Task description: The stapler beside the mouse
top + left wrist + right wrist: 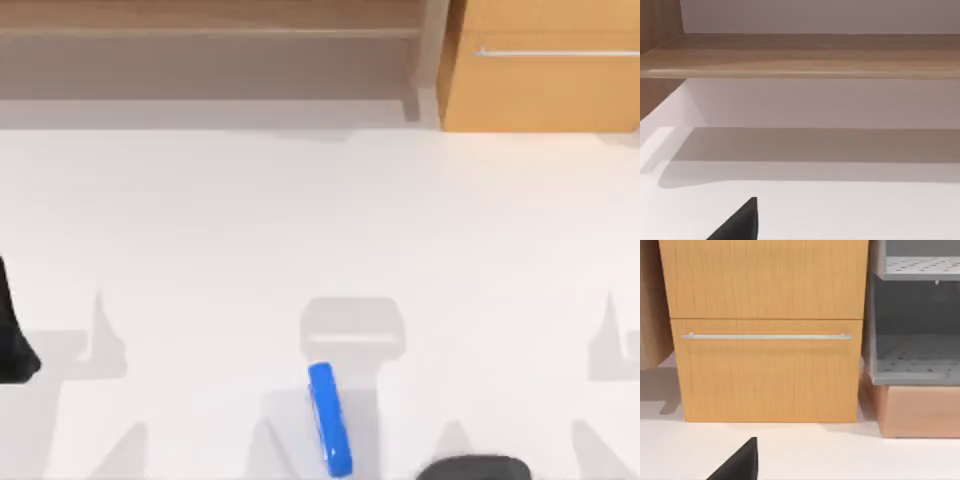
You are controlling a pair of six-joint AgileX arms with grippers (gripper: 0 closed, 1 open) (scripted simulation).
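Note:
The stapler (330, 418), a narrow glossy bright-blue bar, lies on the white table near the front edge, a little right of centre, its length running front to back. To its right, apart from it, the dark mouse (472, 468) is cut off by the front edge of the top view. My left arm (15, 340) is a black shape at the table's far left, well away from both. A black part of my left gripper (740, 222) shows in the left wrist view, and a like part of my right gripper (740, 462) shows in the right wrist view.
A low wooden shelf (200, 50) runs along the back left. A wooden drawer cabinet (540, 70) with a metal handle (765, 336) stands at the back right. Beside it is a grey perforated rack (915, 340) on a tan base.

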